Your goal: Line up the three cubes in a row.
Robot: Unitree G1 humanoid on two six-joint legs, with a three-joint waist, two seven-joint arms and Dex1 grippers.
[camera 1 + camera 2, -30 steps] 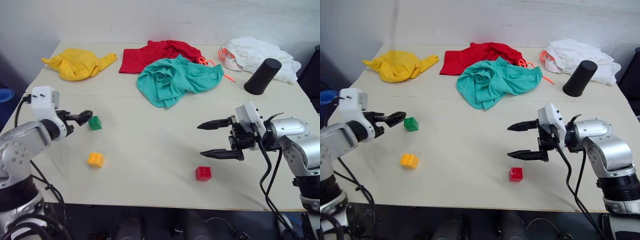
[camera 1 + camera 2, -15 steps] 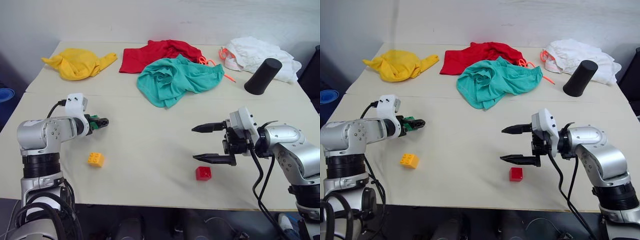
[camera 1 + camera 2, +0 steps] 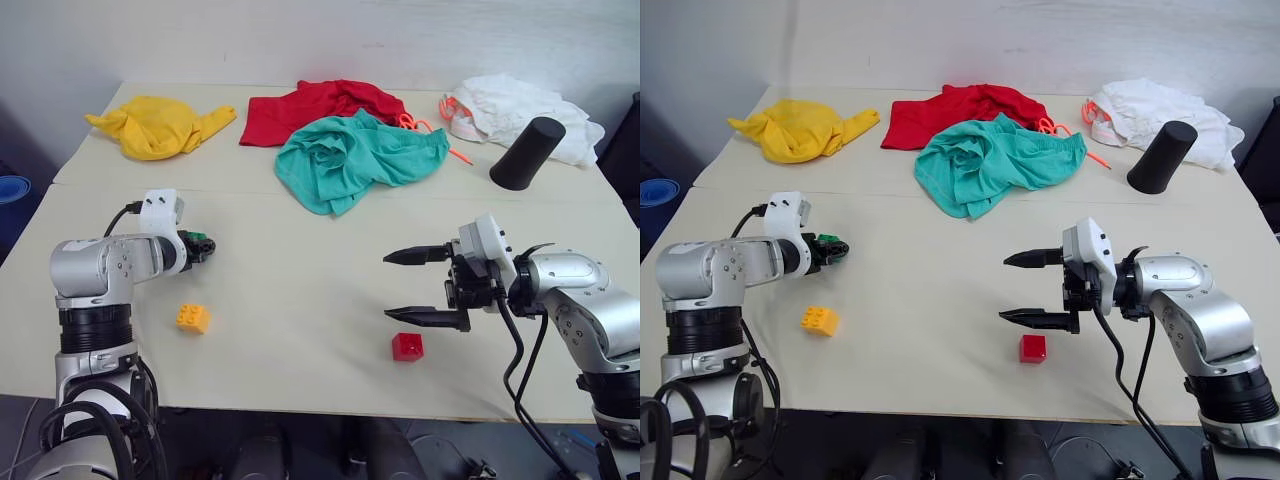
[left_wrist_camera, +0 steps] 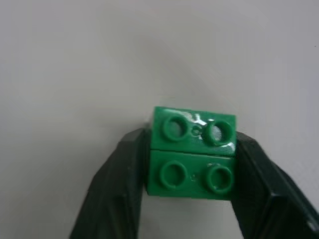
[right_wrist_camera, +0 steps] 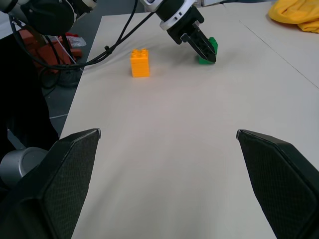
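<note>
Three studded cubes were noted on the table (image 3: 300, 300), well apart from one another and not in a row. The green cube (image 4: 192, 152) was found clamped between the two black fingers (image 4: 122, 189) of the left gripper (image 3: 200, 246), on the left side of the table; the fingers were closed against its two opposite side faces. In the left wrist view its long axis was seen running across from finger to finger, with two rows of round studs facing the camera. Whether its underside touched the table could not be told for certain; in the right wrist view it appeared to rest on the surface.

The orange-yellow cube (image 3: 192, 318) was recorded just nearer the table's front edge than the green one, apart from the left gripper. In the right wrist view it was seen standing upright, studs upward, long axis vertical.

The red cube (image 3: 407, 346) was logged near the front edge on the right side, just below the right gripper (image 3: 412, 286) and not touched by it. That gripper was held spread wide, fingers pointing toward the robot's left, with nothing between them.

A black cylinder (image 3: 527, 153) was seen standing upright at the far right against a white cloth (image 3: 500, 100); its contents could not be made out.
</note>
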